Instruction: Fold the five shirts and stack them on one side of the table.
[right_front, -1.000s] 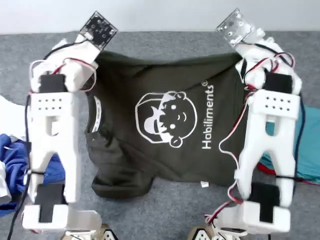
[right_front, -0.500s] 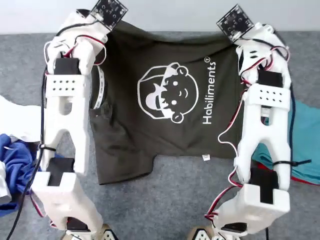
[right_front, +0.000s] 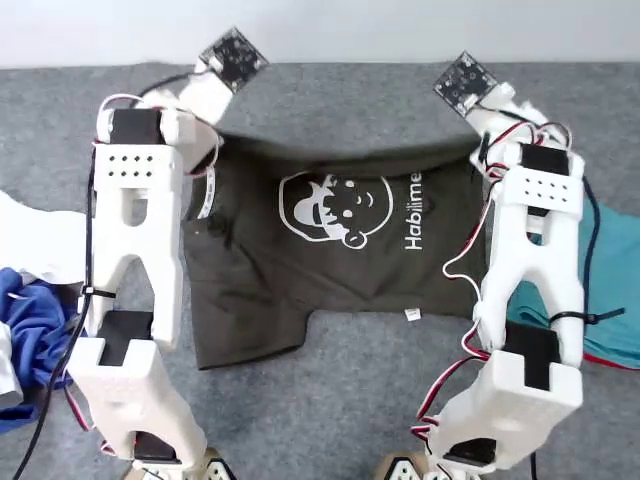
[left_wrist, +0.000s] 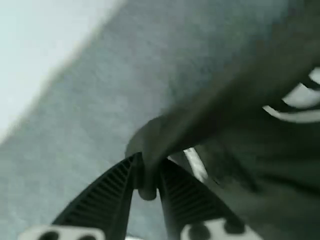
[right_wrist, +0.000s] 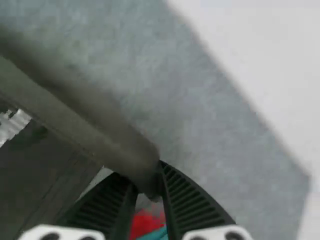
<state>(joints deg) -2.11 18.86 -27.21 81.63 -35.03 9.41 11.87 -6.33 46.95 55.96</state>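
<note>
While both arms are standing extended over the grey surface (right_front: 350, 420), a dark olive shirt (right_front: 330, 290) is lying spread between them, its white cartoon print (right_front: 335, 208) facing up and its near hem sitting well behind the 2 pincers, toward the arm bases. Outside the left arm, behind its pincer, a blue cloth (right_front: 25, 320) and a white cloth (right_front: 30, 235) are lying bunched. Outside the right arm a teal shirt (right_front: 612, 290) is lying. Farther out, the left pincer (left_wrist: 146, 181) is pinching a bunched fold of the dark olive shirt's far edge. The right pincer (right_wrist: 146, 184) is pinching the other end of that edge, which is running as a rolled fold between the 2 pincers. Bare surface is showing beyond both tips.
</note>
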